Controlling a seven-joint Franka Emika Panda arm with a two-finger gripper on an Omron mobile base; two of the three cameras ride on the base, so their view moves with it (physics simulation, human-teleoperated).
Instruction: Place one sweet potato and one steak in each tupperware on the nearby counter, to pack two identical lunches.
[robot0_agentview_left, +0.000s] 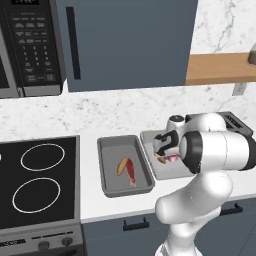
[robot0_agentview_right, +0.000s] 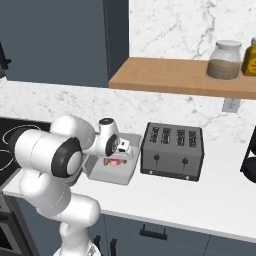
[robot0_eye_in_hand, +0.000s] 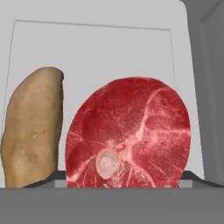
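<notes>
- You have the lighter tupperware (robot0_eye_in_hand: 109, 48) as your landmark: it sits on the white counter (robot0_agentview_right: 210, 200), with the darker tupperware (robot0_agentview_left: 112, 172) just beside it on the stove (robot0_agentview_left: 37, 180) side and the toaster (robot0_agentview_right: 172, 150) just beside it on the other side.
- Its rim leaves bare floor above the food in the hand view; the toaster's body closes off the right edge, and the wooden shelf (robot0_agentview_right: 170, 75) hangs above the toaster.
- The counter in front of the toaster gives you open room.
- Inside the lighter tupperware, the round steak (robot0_eye_in_hand: 129, 133) lies beside a sweet potato (robot0_eye_in_hand: 33, 127); you cannot tell whether they touch.
- Your gripper (robot0_agentview_right: 125, 150) hovers low over this tray, its jaws spread wide; the steak sits straight ahead between the tips (robot0_eye_in_hand: 192, 178), and whether they touch it you cannot tell.
- In the darker tupperware you see a second sweet potato (robot0_agentview_left: 122, 166) against a red steak piece (robot0_agentview_left: 131, 172).
</notes>
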